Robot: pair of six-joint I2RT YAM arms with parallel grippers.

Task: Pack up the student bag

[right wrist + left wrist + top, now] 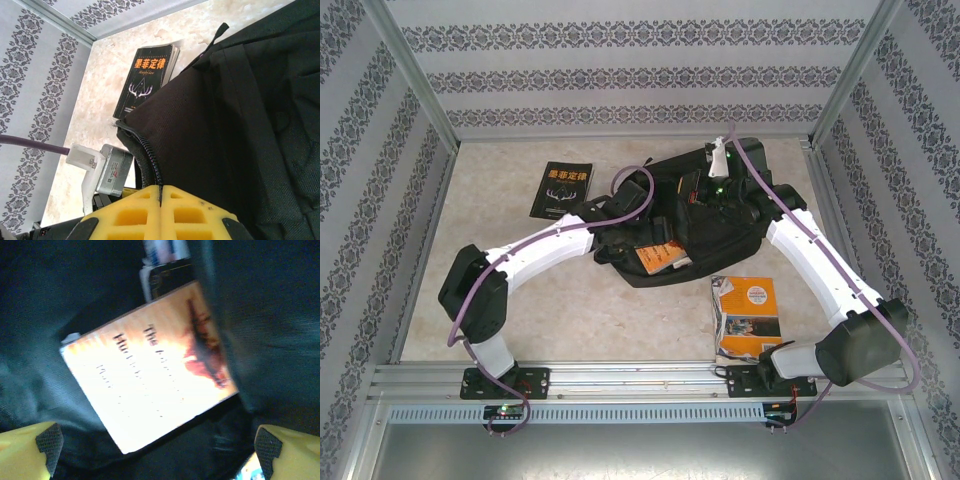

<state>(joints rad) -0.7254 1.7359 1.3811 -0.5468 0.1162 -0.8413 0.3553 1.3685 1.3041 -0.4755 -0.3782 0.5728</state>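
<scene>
The student bag [720, 235] lies open in the middle of the table, large, black and soft. An orange-and-white book [660, 258] rests in its opening, seen close up as the book [150, 380] against dark fabric [270, 340]. My left gripper [157, 452] hovers just over that book, open, its fingertips [47, 442] wide apart and holding nothing. My right gripper [160, 195] is shut on the bag's zipper edge [147, 155] at the far side, holding the flap [210, 130] up.
A black book with orange characters [560, 190] lies flat to the left of the bag, also seen as the black book [149, 75]. An orange book [747, 318] sits near the right arm's base. Patterned walls enclose the table on three sides.
</scene>
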